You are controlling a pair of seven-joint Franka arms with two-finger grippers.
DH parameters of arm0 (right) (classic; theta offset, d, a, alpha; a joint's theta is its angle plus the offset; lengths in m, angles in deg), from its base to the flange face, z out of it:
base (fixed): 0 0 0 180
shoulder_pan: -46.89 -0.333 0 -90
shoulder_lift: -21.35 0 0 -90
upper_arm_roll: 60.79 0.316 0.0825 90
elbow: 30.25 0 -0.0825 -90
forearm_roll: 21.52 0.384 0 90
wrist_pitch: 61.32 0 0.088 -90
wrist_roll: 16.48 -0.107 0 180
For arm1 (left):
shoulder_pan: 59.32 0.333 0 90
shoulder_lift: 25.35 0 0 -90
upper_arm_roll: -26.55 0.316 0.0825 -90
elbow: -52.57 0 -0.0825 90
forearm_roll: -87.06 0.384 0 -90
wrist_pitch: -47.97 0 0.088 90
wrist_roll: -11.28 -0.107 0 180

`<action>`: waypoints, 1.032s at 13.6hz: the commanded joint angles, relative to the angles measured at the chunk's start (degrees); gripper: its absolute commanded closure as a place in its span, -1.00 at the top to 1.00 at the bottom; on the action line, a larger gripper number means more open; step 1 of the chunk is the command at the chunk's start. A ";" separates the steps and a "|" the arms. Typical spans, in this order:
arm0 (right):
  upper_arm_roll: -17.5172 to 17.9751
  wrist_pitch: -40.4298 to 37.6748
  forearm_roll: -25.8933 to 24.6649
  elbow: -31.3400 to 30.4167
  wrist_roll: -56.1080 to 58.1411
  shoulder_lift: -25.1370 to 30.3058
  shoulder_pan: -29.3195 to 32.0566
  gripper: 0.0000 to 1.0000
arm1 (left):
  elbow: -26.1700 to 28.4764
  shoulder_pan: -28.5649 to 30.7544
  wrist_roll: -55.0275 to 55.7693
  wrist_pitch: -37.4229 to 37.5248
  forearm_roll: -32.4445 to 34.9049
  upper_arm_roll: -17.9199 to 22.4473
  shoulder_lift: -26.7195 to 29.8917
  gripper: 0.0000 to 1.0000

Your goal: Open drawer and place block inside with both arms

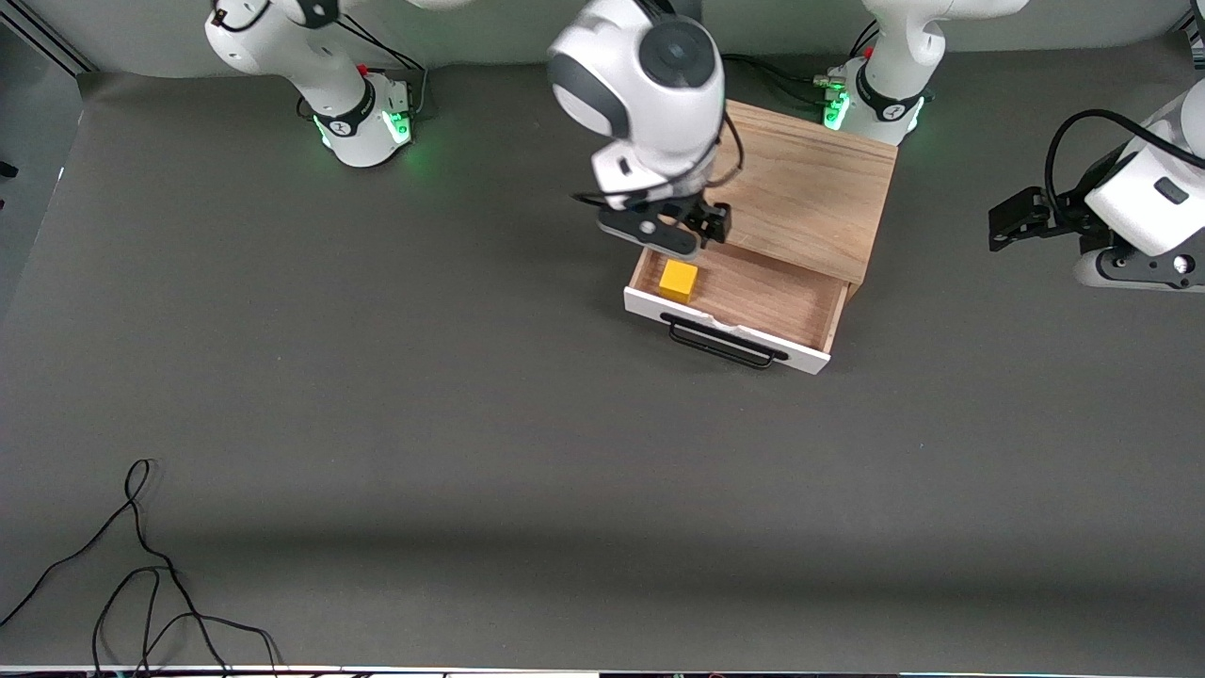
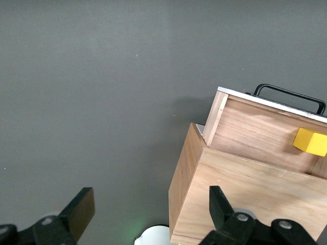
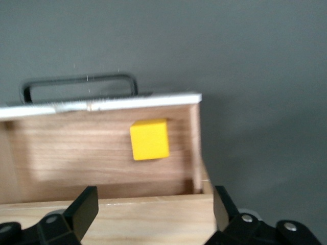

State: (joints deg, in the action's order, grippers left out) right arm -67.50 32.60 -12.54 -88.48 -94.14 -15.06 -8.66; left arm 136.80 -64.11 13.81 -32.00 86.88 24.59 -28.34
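Robotics laboratory bench: two fixed arms with green-lit bases on a grey mat-covered table, loose black cables trailing at its edge.

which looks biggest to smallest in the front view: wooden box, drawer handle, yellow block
1. wooden box
2. drawer handle
3. yellow block, clearly the smallest, lying in the open drawer
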 commanded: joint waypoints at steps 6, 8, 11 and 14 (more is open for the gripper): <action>0.64 -9.37 0.33 -11.00 24.88 19.06 19.13 1.00 | 1.20 -0.31 -0.77 -0.98 -0.69 0.56 0.97 1.00; 0.64 -9.37 0.33 -16.63 34.37 24.25 25.10 1.00 | 1.11 -0.31 -0.77 -0.98 -0.69 0.56 0.97 1.00; 0.82 -9.37 -1.68 -23.23 47.55 30.15 33.55 1.00 | 1.20 -0.31 -0.77 -0.98 -0.69 0.56 0.97 1.00; 0.99 -9.29 -3.97 -27.64 60.83 34.11 41.45 1.00 | 1.20 -0.31 -0.77 -0.98 -0.69 0.56 0.97 1.00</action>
State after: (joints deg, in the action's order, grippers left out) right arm -67.57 21.95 -15.09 -110.33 -40.60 14.53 28.87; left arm 136.85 -64.11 13.81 -32.09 86.69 24.75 -28.34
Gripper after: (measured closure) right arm 0.000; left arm 0.000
